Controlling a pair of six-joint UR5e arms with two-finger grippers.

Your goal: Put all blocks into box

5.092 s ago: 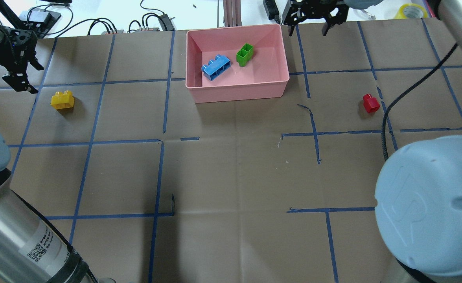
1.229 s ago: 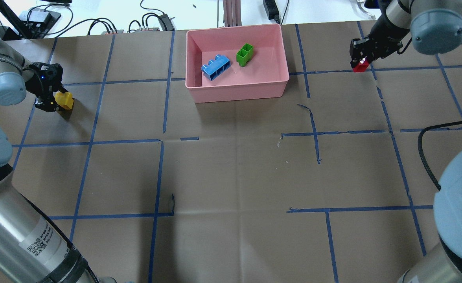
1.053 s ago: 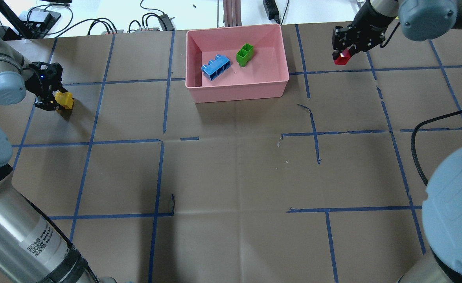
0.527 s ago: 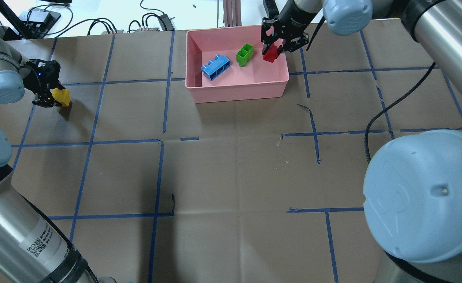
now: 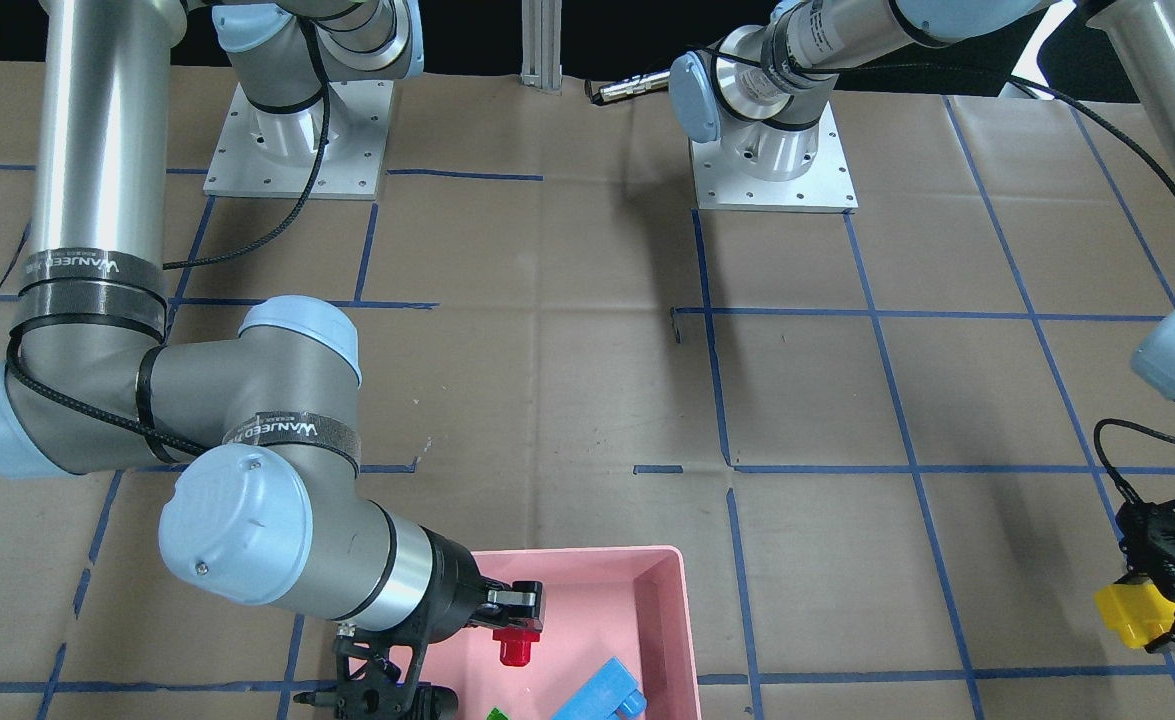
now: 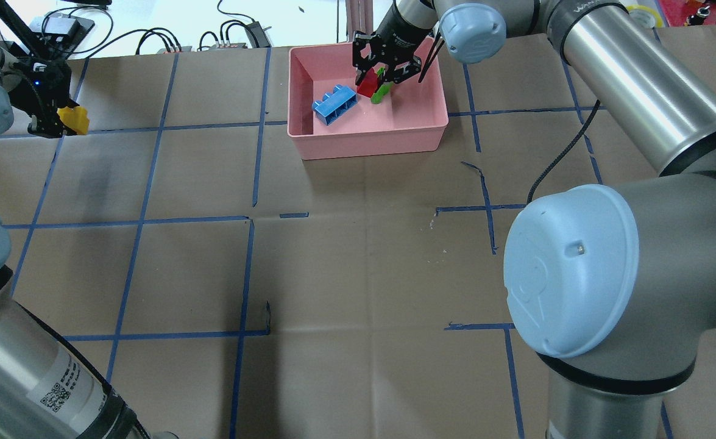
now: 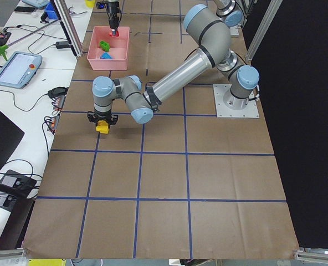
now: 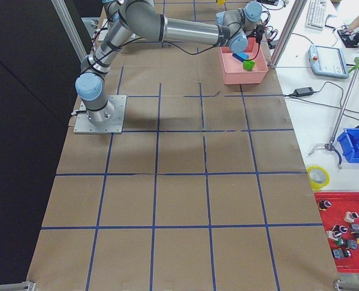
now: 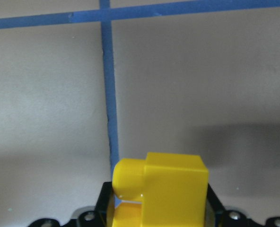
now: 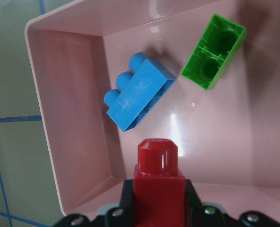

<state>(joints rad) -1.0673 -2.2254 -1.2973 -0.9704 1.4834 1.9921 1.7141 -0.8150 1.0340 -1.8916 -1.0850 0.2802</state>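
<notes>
Now, the box (image 6: 367, 145) lies directly under the right fingers (image 5: 527, 604). The blue block (image 10: 137, 97) and the green block (image 10: 213, 52) rest on its floor just ahead of the fingertips, apart from each other. Those fingers pinch the red block (image 10: 156, 170), stud outward, above the box floor and touching nothing else. The step in hand looks like the drop. The fingers need only part, perhaps after a little descent, over the bare floor short of the blue block.

The left fingers (image 6: 46, 116) are clamped on the yellow block (image 9: 163, 189), which seems lifted clear of the desk (image 6: 358, 274). The box is well apart from them, so this block calls for a long carry across, best once the right arm is out of the way.

The desk is covered in creased brown paper gridded with blue tape (image 9: 109, 94). A white bench (image 8: 313, 121) runs along the far side of the box from both arms. It carries a tablet (image 7: 17, 69), a red tray (image 8: 344, 233) of small parts and a tape roll (image 8: 318, 177).
</notes>
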